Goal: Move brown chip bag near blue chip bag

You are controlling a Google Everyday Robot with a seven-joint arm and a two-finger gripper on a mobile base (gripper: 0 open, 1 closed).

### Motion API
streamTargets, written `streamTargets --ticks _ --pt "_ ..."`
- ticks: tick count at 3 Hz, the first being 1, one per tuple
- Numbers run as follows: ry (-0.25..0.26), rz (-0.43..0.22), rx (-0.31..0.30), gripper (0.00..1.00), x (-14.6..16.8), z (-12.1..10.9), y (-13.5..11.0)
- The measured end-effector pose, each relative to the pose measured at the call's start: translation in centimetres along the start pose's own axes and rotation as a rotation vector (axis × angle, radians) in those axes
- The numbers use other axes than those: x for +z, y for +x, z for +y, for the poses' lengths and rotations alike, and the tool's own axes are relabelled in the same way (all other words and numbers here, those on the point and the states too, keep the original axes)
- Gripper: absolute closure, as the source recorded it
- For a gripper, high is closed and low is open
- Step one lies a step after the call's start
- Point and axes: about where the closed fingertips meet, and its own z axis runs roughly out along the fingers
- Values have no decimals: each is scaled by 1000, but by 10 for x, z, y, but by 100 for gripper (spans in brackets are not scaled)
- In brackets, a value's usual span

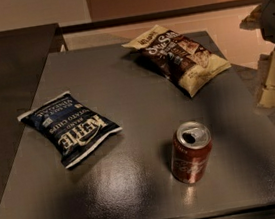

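The brown chip bag [181,58] lies flat at the far right of the dark table [137,182], dark brown with cream ends and white script. The blue chip bag [70,128] lies flat at the left middle, navy with white "Kettle" lettering. The two bags are well apart. My gripper [273,83] hangs at the right edge of the view, beyond the table's right side, to the right of the brown chip bag and not touching it. It holds nothing that I can see.
An opened red soda can [190,152] stands upright near the front right of the table, in front of the brown chip bag and closer to me. A second dark surface [6,73] adjoins the table on the left. Floor and a wall lie behind.
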Motion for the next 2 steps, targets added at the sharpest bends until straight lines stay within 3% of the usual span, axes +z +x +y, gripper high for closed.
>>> streamTargets --ticks 2 --pt "-17 21 26 0 5 -9 -2"
